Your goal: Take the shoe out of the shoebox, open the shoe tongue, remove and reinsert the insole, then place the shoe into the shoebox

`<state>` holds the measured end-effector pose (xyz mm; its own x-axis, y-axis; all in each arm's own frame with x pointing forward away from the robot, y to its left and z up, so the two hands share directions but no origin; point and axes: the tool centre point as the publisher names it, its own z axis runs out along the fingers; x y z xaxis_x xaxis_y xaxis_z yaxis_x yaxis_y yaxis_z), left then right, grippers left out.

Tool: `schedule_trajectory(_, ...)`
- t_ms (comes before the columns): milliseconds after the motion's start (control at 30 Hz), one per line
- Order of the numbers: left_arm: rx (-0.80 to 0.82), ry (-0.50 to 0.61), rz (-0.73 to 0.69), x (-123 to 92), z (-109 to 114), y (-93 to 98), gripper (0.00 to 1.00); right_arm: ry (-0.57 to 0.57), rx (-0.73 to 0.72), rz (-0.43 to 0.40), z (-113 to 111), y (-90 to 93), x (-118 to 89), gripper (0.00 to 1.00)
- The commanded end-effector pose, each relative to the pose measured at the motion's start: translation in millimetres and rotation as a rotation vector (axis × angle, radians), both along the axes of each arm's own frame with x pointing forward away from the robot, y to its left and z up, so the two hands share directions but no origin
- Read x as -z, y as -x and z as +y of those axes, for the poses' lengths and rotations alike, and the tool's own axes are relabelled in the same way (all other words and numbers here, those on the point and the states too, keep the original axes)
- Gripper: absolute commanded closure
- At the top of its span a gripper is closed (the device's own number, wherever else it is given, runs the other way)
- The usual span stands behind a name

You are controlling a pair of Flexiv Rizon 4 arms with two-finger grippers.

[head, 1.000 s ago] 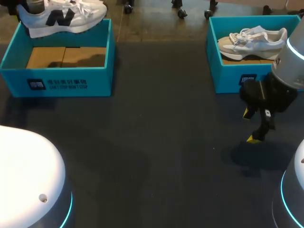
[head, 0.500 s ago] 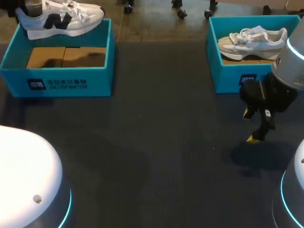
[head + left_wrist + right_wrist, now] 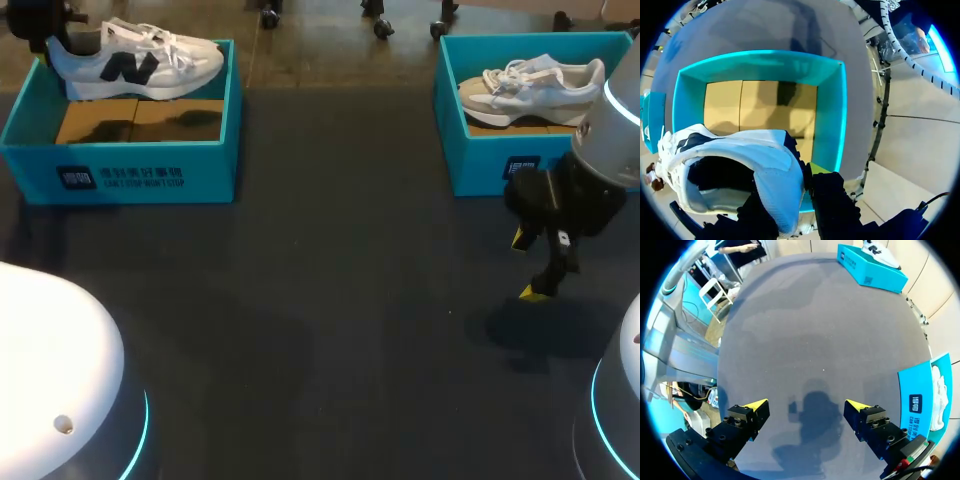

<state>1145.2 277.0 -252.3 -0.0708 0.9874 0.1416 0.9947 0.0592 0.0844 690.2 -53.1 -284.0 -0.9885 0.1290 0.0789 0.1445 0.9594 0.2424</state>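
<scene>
A white shoe (image 3: 135, 62) with a black letter on its side hangs over the far part of the left blue shoebox (image 3: 120, 165), toe to the right. My left gripper (image 3: 45, 25) is shut on its heel. In the left wrist view the heel collar of the shoe (image 3: 740, 160) is pinched in my left gripper (image 3: 800, 175), above the shoebox (image 3: 760, 62) with its bare cardboard floor. My right gripper (image 3: 530, 265) hangs open over the table, in front of the right shoebox (image 3: 500, 150). Nothing sits between the fingers of the right gripper (image 3: 806, 405).
The right shoebox holds a second, beige and white shoe (image 3: 535, 85). Dark table (image 3: 330, 300) stretches between the two boxes. In the right wrist view the left shoebox (image 3: 870, 267) lies far ahead and the right shoebox (image 3: 920, 395) close beside the gripper.
My left gripper has lowered the white shoe toward the left shoebox and levelled its toe. The right arm has not moved.
</scene>
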Motion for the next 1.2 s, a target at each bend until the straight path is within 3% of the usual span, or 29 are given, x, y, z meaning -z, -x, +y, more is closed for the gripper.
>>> schedule_trajectory(33, 0.006, -0.009, -0.003, 11, -2, -1.8, 1.0, 0.001, -0.001, 0.0, 0, -0.1, 1, 0.0)
schedule_trajectory(367, 0.01, -0.004, 0.028, 27, 6, 11.0, 1.0, 0.001, -0.001, 0.0, 0, -0.1, 1, 0.0)
schedule_trajectory(600, 0.028, 0.001, 0.037, 19, 14, 27.3, 1.0, 0.001, -0.001, 0.0, 0, -0.1, 1, 0.0)
schedule_trajectory(967, 0.028, 0.001, 0.037, 19, 14, 27.3, 1.0, 0.001, -0.001, 0.0, 0, -0.1, 1, 0.0)
schedule_trajectory(1200, -0.004, 0.026, 0.077, 41, 10, 20.4, 1.0, 0.001, -0.001, 0.0, 0, -0.1, 1, 0.0)
